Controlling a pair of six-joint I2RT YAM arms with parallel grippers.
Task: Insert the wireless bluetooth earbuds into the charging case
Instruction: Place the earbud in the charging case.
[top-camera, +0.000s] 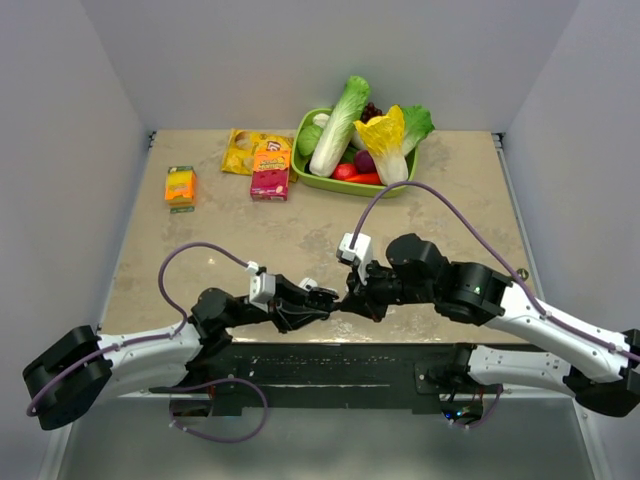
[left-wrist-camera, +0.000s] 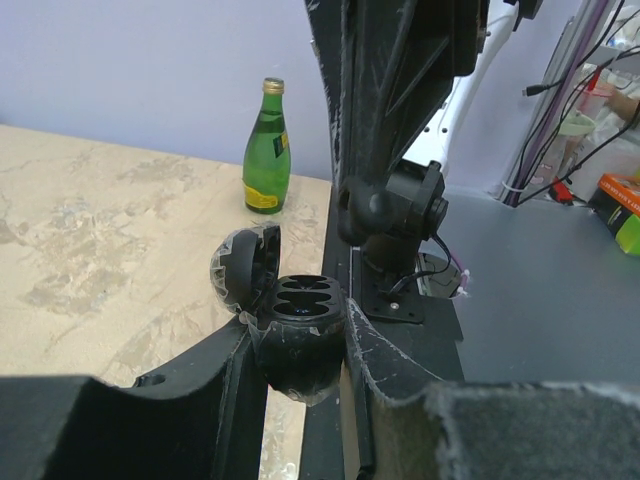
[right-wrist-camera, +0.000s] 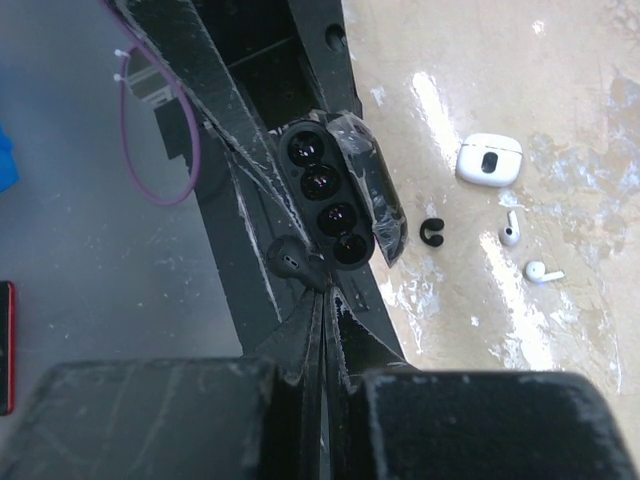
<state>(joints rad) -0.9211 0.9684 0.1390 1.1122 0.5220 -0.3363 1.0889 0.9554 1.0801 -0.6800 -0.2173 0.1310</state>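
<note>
My left gripper (left-wrist-camera: 300, 345) is shut on a black charging case (left-wrist-camera: 298, 300), which it holds upright above the table's near edge. The case's lid (left-wrist-camera: 240, 270) hangs open to the left and the wells are empty. In the right wrist view the same case (right-wrist-camera: 325, 195) shows its dark wells. My right gripper (right-wrist-camera: 328, 292) is shut on the stem of a black earbud (right-wrist-camera: 292, 260), whose head is just beside the case's nearest well, not inside it. Both grippers meet at the table's front middle, left gripper (top-camera: 322, 303) against right gripper (top-camera: 350, 303).
On the table beyond the case lie a white case (right-wrist-camera: 489, 160), two white earbuds (right-wrist-camera: 511, 230) (right-wrist-camera: 543, 271) and a small black C-shaped piece (right-wrist-camera: 432, 231). A green bottle (left-wrist-camera: 267, 150) stands at the table edge. Far back are a vegetable basket (top-camera: 320, 183) and snack boxes (top-camera: 271, 170).
</note>
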